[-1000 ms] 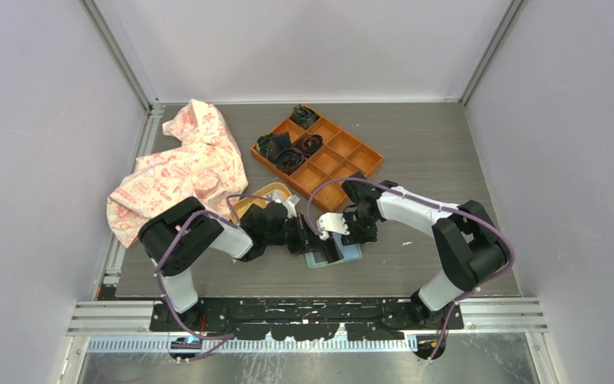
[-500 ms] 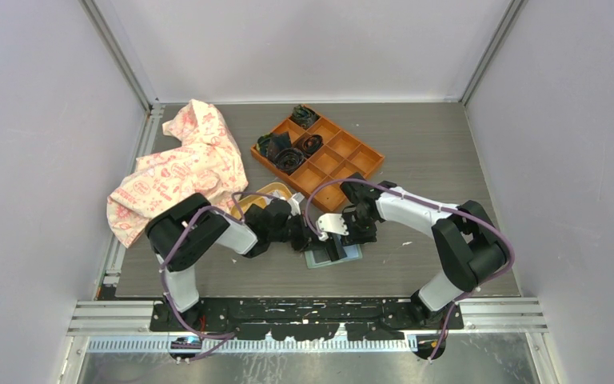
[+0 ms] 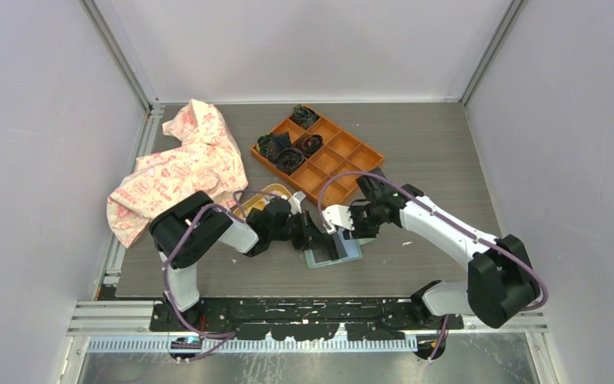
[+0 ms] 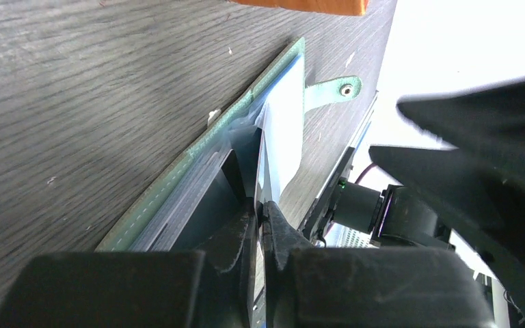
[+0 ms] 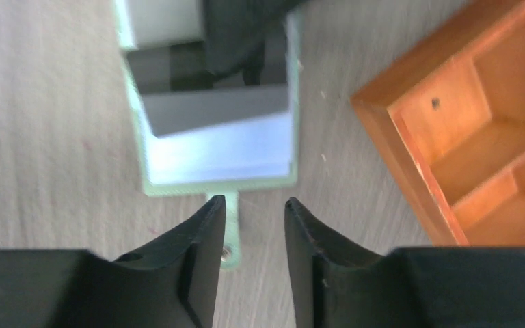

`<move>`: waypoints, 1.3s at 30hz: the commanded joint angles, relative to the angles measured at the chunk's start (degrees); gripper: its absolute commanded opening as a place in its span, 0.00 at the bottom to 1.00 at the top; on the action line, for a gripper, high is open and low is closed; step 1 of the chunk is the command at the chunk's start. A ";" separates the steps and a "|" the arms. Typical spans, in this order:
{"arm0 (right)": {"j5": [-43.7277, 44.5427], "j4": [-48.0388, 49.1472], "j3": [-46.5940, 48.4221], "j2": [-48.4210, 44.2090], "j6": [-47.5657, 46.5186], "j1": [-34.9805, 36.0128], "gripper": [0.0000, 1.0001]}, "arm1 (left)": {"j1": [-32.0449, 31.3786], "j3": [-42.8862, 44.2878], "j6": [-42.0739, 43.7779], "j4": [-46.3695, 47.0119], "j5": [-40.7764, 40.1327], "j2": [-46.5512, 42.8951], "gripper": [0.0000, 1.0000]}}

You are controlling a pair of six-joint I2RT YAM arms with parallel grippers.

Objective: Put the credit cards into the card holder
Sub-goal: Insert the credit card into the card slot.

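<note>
**Left hand pinching a sleeve page at the wallet, right hand open over the tab**

Left hand has its fingers squeezed nearly together on the edge of a dark sleeve page, and the page's far end runs into the open card holder. The card holder lies flat on the tabletop, near the front and between the two arms, with its closing tab sticking out sideways. Right hand hovers just over that tab, fingers apart and nothing between them. A corner of the orange tray sits near the holder, with dark stuff in a few of its far compartments. A patterned cloth is bunched up way off to the left.
</note>
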 commanded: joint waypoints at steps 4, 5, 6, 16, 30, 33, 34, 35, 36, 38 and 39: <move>-17.61 0.30 -3.02 -3.92 -2.45 8.00 0.06 | 0.42 -0.05 -0.38 -1.90 1.16 2.20 0.08; -17.24 1.44 -3.35 -3.67 -1.67 9.66 0.02 | 0.41 -0.08 -0.39 -1.78 1.19 2.24 0.08; -16.13 2.93 -3.85 -3.34 -0.99 11.42 0.01 | 0.38 -0.10 -0.39 -1.72 1.28 2.45 0.09; 0.50 20.16 -6.19 3.60 9.50 23.74 0.01 | 0.43 -0.53 -0.51 -1.54 1.68 2.33 0.09; 10.63 21.33 -5.76 8.01 8.35 25.06 0.01 | 0.44 -0.55 -0.31 -1.74 1.95 2.14 0.09; 12.63 20.25 -5.86 8.48 6.60 25.01 0.01 | 0.46 -0.54 -0.30 -1.77 1.95 2.23 0.09; 13.11 19.65 -5.78 8.55 5.93 24.99 0.01 | 0.51 -0.50 -0.32 -1.77 1.95 2.23 0.09; 13.44 18.76 -5.66 8.51 5.41 24.99 0.01 | 0.49 -0.53 -0.30 -1.71 1.93 2.18 0.09; 13.64 17.94 -5.48 8.51 5.02 24.93 0.01 | 0.47 -0.48 -0.30 -1.75 2.03 2.22 0.09; 13.49 15.92 -4.85 8.37 4.59 24.60 0.01 | 0.49 -0.46 -0.27 -1.85 2.10 2.10 0.10; 13.33 15.15 -4.64 8.20 4.38 24.20 0.01 | 0.46 -0.46 -0.13 -1.97 2.08 2.07 0.10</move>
